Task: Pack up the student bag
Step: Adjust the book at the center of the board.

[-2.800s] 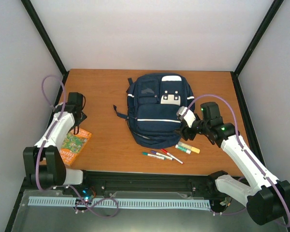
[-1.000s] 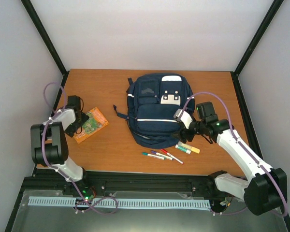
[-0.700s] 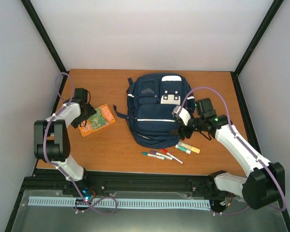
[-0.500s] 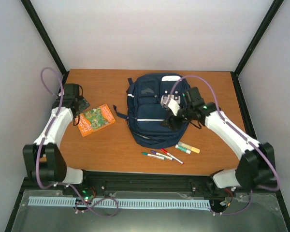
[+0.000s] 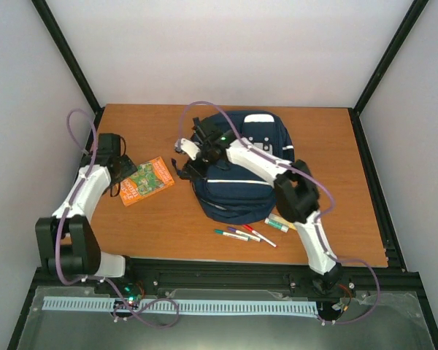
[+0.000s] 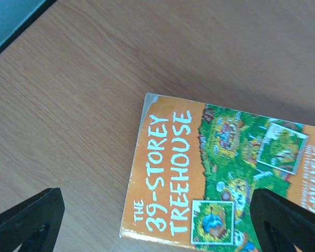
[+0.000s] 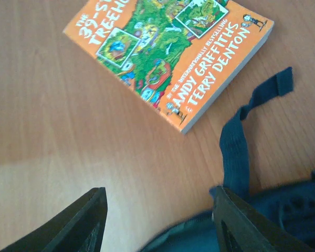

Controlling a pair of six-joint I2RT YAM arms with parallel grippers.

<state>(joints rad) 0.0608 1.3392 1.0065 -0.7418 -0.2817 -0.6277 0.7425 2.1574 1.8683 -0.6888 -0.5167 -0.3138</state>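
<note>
Swung across from the bag's right side, the right claw (image 7: 158, 199) now hangs at the upper left edge of the bag (image 5: 241, 186), beside a loose strap (image 7: 236, 142), fingers partly apart and empty. The bag lies flat on the table (image 5: 168, 226). Left of the bag, the left claw (image 6: 156, 197) gapes wide over one end of the orange book (image 5: 147, 180).
</note>
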